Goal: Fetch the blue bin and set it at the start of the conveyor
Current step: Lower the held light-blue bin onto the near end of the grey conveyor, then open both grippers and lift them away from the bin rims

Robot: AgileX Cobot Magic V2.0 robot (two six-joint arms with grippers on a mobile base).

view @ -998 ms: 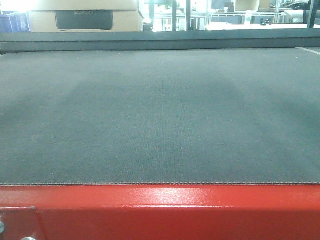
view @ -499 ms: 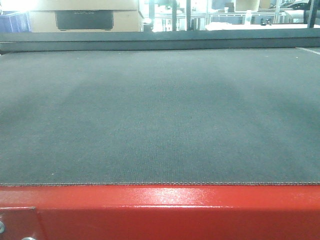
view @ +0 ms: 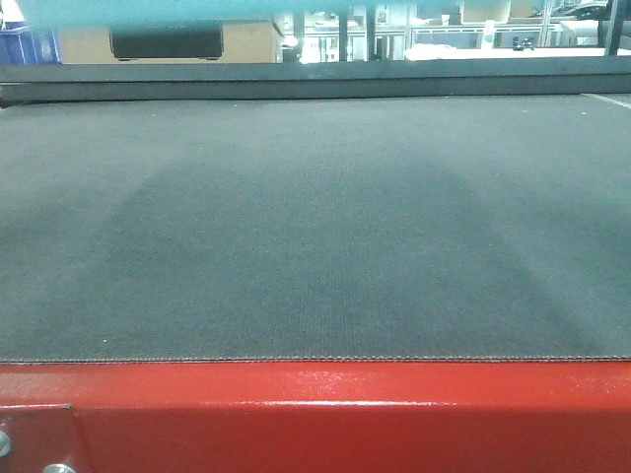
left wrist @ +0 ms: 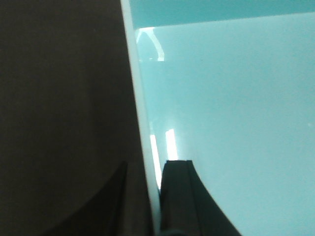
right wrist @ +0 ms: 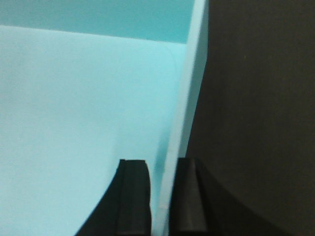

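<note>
Jaws of the left gripper (left wrist: 147, 172) are pinching a side wall of the blue bin (left wrist: 231, 123), one dark finger sitting inside the tub and the other outside, with the pale rim running up between them. The right gripper (right wrist: 160, 164) is doing the same on another wall, clamping it between an inner finger and an outer one. Both are grasping the tub firmly by its thin walls, with nothing but the wall in the gap.

In the two wrist views the smooth aqua floor of the tub is filling the space on the inner side of each wall, and light is glinting off the plastic near the left gripper. On the outer side of each wall a dark surface is showing; whether the tub is touching it cannot be told from these views.

In the front view only a blurred aqua strip of the tub is showing, along the top left edge of the picture and in front of the background. Below it the conveyor belt (view: 315, 227) is stretching wide, dark grey and matte. A glossy red frame (view: 325, 419) is edging its near side, with bolts (view: 4, 444) at the lower left corner. Beyond the belt's far edge a cardboard box (view: 248, 41) is standing, with dark blue bins (view: 25, 45) just to its left.
</note>
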